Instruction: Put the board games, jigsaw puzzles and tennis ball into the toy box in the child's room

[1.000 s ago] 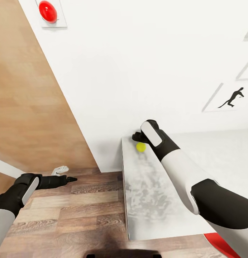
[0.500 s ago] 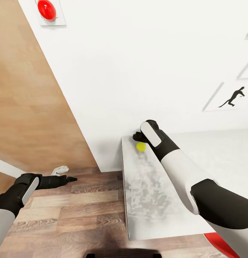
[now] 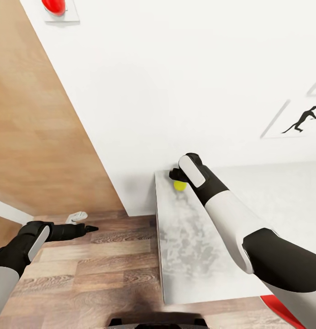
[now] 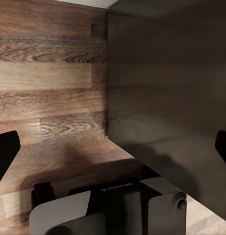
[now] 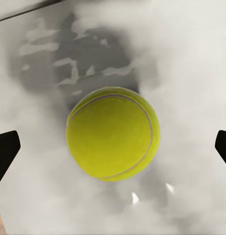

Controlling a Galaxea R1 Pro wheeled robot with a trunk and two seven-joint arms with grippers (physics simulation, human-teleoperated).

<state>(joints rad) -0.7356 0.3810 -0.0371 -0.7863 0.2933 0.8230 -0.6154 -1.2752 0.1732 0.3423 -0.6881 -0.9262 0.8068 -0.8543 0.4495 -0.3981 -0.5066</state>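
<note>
The yellow-green tennis ball (image 3: 179,185) lies at the far end of the pale grey table (image 3: 194,256), close to the white wall. My right gripper (image 3: 175,176) hangs directly over it, partly covering it in the head view. In the right wrist view the tennis ball (image 5: 113,133) sits centred between the two black fingertips (image 5: 5,152), which stand wide apart without touching it; the right gripper (image 5: 113,149) is open. My left gripper (image 3: 88,228) is open over the wood floor, left of the table, holding nothing. The other toys and the toy box are out of view.
The white wall (image 3: 176,91) rises just behind the table's end, with a black silhouette picture (image 3: 302,119) on it. The small white thing by the left arm is part of my left gripper. The left wrist view looks at wood floor (image 4: 49,93) and the table's dark side (image 4: 166,83).
The whole head view has shifted a little, so the camera moved. The ball now sits slightly further under my right gripper. The left arm has not moved.
</note>
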